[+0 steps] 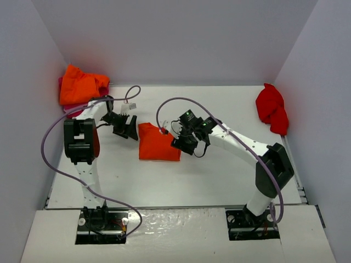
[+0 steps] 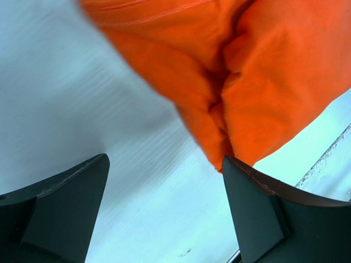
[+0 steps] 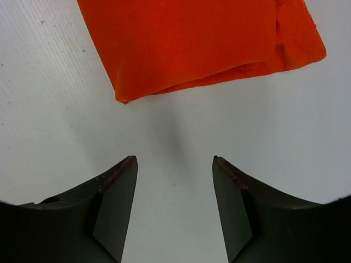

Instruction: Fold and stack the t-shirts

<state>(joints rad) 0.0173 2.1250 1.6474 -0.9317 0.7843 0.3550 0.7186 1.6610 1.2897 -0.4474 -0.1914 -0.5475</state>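
- A folded orange t-shirt [image 1: 158, 143] lies flat at the middle of the bench [image 1: 219, 181], between the two arms.
- Left jaws: wide apart and holding nothing, at the shirt's far left corner. In the left wrist view a bunched fold of the cloth ends just beside one fingertip [image 2: 258, 208].
- Right jaws: apart and empty, at the shirt's right edge. The right wrist view shows the cloth just beyond the fingertips [image 3: 118, 203], with bare bench between.
- A crumpled orange heap [image 1: 81, 85] sits in the far left corner over a bit of pink cloth [image 1: 70, 109].
- A red t-shirt [image 1: 272, 108] lies crumpled at the far right wall.
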